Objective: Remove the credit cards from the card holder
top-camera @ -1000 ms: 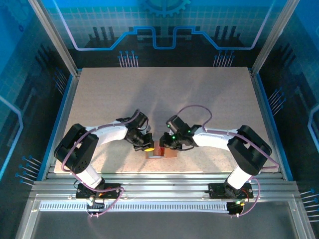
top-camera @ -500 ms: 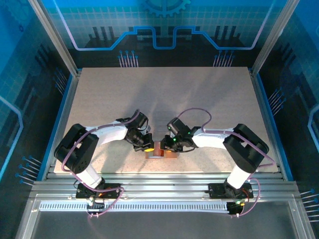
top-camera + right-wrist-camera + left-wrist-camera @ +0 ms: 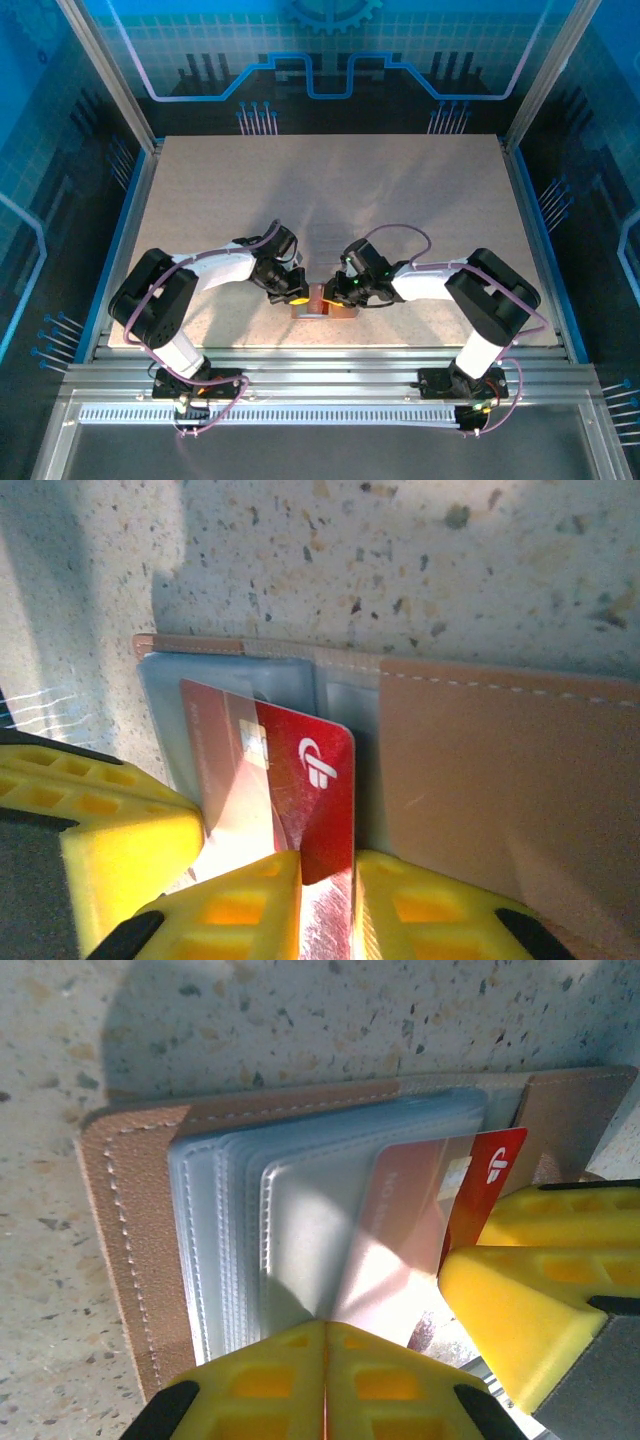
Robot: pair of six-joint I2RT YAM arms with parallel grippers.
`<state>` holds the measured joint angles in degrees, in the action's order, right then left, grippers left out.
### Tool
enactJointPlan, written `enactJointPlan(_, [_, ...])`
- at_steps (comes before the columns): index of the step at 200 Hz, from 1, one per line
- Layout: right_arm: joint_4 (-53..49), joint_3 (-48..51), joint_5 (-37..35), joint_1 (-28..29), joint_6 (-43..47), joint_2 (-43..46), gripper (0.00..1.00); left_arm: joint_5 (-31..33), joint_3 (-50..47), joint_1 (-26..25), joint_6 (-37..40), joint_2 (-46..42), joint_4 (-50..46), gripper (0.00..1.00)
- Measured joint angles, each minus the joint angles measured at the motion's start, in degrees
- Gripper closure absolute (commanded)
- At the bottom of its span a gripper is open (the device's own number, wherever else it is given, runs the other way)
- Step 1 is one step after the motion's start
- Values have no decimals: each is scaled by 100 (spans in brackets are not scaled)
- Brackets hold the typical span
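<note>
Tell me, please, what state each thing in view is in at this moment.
card holder, open, lying flat.
credit card, red, partly out of its clear sleeve.
left tool, shut, tips by the clear sleeve.
right tool, closing on the credit card's edge.
</note>
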<state>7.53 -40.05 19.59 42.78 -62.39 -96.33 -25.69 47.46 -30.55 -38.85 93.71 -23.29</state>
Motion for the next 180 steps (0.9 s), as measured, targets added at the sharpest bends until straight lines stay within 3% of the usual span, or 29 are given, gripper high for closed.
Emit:
enactJointPlan(92, [127,149,55,-85,-83,267,94,37,0,0,0,0,0,93])
enactJointPlan(180, [-1097,-81,-321,-177,376,774,97,37,0,0,0,0,0,92])
